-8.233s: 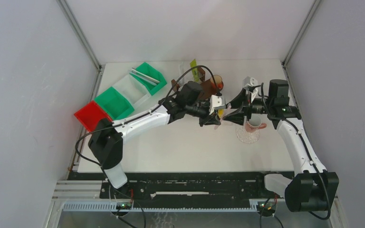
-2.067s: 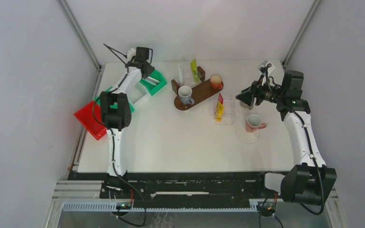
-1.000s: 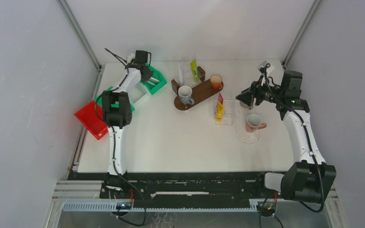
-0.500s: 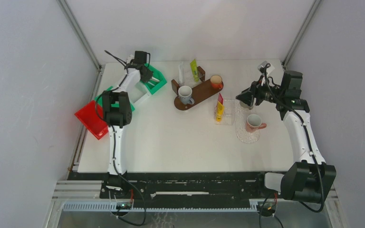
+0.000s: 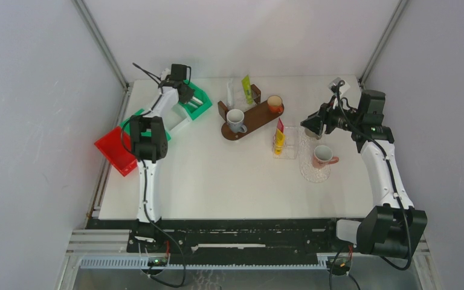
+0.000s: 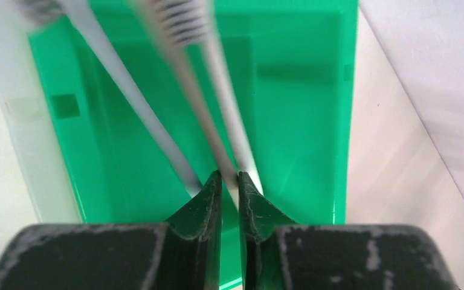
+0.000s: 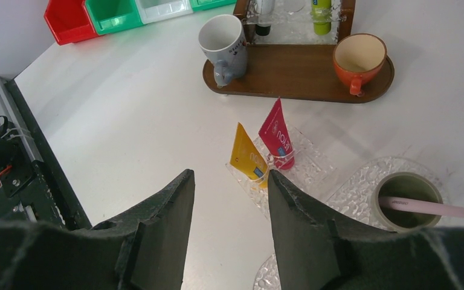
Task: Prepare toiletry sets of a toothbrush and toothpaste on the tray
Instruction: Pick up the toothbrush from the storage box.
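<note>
Three white toothbrushes lie in the green bin (image 6: 302,121) at the back left. My left gripper (image 6: 229,178) reaches into that bin (image 5: 196,103), its tips shut on the handle of the middle toothbrush (image 6: 184,78). The wooden tray (image 5: 255,118) holds a grey mug (image 5: 236,119) and an orange cup (image 5: 274,104), with a green-yellow tube (image 5: 247,89) at its back. My right gripper (image 7: 229,181) hangs open and empty above the table, right of the red tube (image 7: 276,134) and yellow tube (image 7: 246,155). A pink toothbrush (image 7: 435,208) rests in a brown-grey cup (image 7: 408,192).
A pink mug (image 5: 323,156) sits on a clear glass mat (image 5: 312,174) at the right. The two tubes stand in a clear holder (image 5: 285,150). A red bin (image 5: 116,154), another green bin and a clear bin line the left edge. Walls enclose three sides.
The left gripper's jaws have narrowed onto the toothbrush handle in the green bin. Both arms have shifted noticeably.
</note>
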`<state>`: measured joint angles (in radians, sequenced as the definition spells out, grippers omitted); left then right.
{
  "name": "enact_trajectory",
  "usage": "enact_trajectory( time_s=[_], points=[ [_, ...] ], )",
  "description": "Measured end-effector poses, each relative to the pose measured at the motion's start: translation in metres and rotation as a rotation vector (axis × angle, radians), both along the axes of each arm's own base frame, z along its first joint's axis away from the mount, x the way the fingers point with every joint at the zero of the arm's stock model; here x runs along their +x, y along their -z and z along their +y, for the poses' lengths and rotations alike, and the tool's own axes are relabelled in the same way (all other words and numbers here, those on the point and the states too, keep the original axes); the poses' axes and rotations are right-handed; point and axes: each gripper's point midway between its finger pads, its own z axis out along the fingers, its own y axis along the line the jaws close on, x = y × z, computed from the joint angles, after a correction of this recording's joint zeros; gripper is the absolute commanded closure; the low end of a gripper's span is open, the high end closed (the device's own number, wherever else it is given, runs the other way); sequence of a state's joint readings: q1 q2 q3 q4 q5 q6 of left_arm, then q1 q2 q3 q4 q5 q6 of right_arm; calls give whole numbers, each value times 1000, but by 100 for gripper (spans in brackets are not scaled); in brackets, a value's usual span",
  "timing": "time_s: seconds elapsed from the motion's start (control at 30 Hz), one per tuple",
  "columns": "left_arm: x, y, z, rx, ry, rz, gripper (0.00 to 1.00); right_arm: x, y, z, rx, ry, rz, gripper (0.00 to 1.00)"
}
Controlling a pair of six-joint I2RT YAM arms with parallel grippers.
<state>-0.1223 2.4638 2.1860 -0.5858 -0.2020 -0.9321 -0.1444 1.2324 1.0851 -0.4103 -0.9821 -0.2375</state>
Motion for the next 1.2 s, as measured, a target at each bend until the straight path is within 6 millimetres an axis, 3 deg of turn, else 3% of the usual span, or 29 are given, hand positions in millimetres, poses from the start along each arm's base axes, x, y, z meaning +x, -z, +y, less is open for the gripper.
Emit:
enact_trajectory(
  time_s=[0.73, 0.9, 1.2],
  points=[
    [-22, -38, 13, 163, 74, -118, 100, 0, 0, -1, 1, 3, 1, 44],
    [-34, -61, 13, 186, 123, -213, 100, 0, 0, -1, 2, 2, 0, 44],
    [-48, -125, 1, 204, 234, -469, 100, -2, -2, 1, 15, -18, -2, 44]
  ],
)
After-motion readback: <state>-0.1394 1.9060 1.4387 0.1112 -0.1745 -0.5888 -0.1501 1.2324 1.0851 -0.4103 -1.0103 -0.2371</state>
